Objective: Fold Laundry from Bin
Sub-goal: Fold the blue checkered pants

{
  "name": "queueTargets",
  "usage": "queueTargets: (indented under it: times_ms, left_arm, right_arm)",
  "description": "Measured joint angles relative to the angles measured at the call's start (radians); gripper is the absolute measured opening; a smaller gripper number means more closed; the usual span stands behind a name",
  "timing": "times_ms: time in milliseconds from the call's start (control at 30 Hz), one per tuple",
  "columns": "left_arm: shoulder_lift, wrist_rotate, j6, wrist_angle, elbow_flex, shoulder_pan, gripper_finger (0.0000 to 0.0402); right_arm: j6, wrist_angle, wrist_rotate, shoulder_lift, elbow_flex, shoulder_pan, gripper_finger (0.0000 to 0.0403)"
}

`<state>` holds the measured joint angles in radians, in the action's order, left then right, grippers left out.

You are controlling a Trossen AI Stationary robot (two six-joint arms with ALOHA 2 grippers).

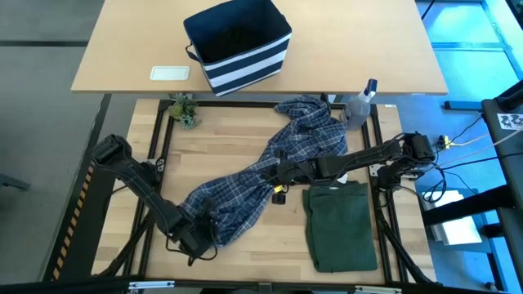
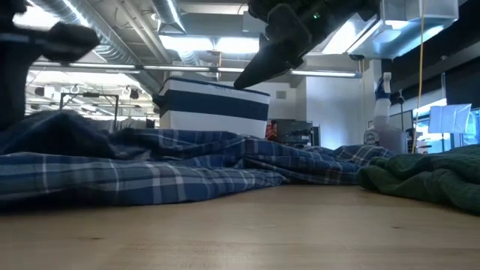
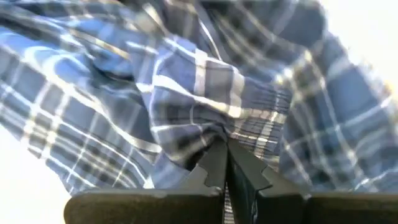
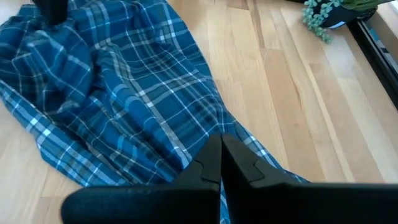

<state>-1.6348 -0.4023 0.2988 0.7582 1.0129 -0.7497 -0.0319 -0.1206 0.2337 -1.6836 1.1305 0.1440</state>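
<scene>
L gripper clenched on plaid shirt near-left end | R gripper shut, empty above its middle | shirt strung diag across desk, prob to spread flat | green garment folded beside | bin back.

Soft woven plaid shirt, crumpled, on a smooth pale wooden desk; matt dark green garment of thicker cloth; fabric bin; clear plastic spray bottle.
</scene>
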Motion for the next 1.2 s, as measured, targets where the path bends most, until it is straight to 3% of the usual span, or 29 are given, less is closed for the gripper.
queueTargets:
  times_ms: [167, 267, 533, 733, 900, 1200]
  left_arm:
    - [0.002, 0.002, 0.272, -0.009, 0.052, 0.030, 0.0008]
    - [0.002, 0.056, 0.343, -0.020, 0.068, 0.035, 0.0031]
    - [0.002, 0.119, 0.339, -0.032, 0.076, 0.019, 0.0122]
    - [-0.010, 0.064, 0.226, -0.105, 0.076, -0.010, 0.0175]
    - [-0.035, 0.024, 0.111, -0.096, 0.052, -0.025, 0.0188]
    - [-0.055, 0.011, 0.089, -0.089, 0.000, 0.028, 0.0189]
  right_arm:
    - [0.000, 0.005, 0.000, 0.000, 0.000, 0.000, 0.0001]
    - [0.000, 0.008, 0.002, 0.000, 0.000, 0.000, 0.0001]
    - [0.000, 0.008, 0.009, 0.000, 0.000, 0.000, 0.0001]
    - [0.000, 0.009, 0.019, 0.000, 0.000, 0.000, 0.0001]
    - [-0.002, 0.020, 0.001, 0.000, 0.000, 0.000, 0.0001]
    - [-0.071, 0.106, -0.104, -0.068, 0.000, 0.040, 0.0001]
